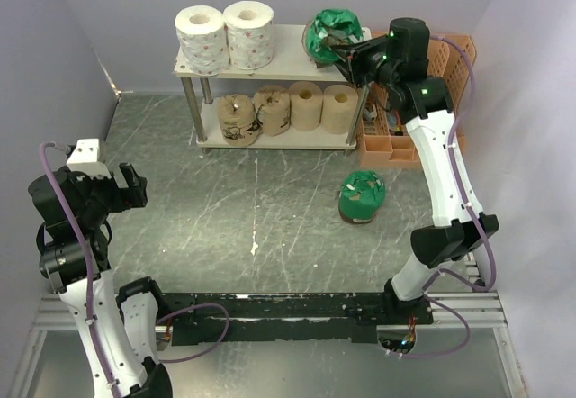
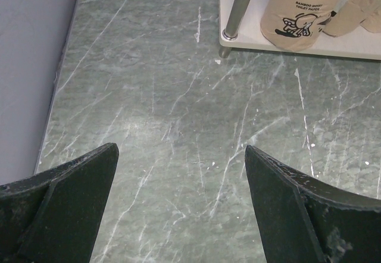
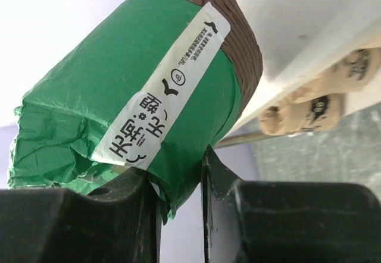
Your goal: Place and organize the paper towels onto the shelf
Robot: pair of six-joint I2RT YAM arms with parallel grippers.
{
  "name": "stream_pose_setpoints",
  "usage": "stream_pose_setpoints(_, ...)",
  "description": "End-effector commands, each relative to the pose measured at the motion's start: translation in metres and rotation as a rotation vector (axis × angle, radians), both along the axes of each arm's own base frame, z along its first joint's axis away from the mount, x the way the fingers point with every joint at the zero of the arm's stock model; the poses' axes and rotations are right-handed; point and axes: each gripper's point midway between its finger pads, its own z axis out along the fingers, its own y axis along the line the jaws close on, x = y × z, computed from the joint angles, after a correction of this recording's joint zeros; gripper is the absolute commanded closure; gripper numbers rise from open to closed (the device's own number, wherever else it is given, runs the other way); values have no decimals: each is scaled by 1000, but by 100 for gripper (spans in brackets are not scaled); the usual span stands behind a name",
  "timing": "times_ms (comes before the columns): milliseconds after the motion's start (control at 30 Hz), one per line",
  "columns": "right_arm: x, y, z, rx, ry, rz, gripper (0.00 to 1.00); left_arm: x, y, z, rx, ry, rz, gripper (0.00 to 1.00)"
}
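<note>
Right gripper (image 1: 345, 53) is pinching a green plastic-wrapped paper towel roll (image 1: 329, 29) at the right end of the off-white two-tier shelf (image 1: 288, 70), top board; second green roll (image 1: 362, 196) is lying on the table (image 1: 270, 218).
Left gripper (image 2: 181, 156) is gaping wide, empty.
Right wrist view: jaws are clamping the wrap's edge. Probably the placing step, needing set-down, then release.

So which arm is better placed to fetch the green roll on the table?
Probably the right: that green roll lies nearer its base, far from the open left gripper. First the right gripper must release the held roll.
</note>
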Motion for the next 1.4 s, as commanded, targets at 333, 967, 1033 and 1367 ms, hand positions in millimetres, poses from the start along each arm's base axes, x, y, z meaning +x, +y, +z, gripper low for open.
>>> stream_pose_setpoints(333, -2, 23, 39, 211, 35, 99, 100, 8, 3, 0, 1, -2, -12, 2)
stream_pose_setpoints(967, 3, 26, 46, 155, -32, 119, 62, 9, 3, -1, -1, 2, -9, 2)
stream_pose_setpoints(1033, 3, 28, 49, 156, -45, 125, 56, 9, 3, -1, -2, 4, -10, 2)
stream_pose_setpoints(1367, 18, 39, 48, 170, -61, 148, 54, 8, 4, -1, -2, 3, -7, 2)
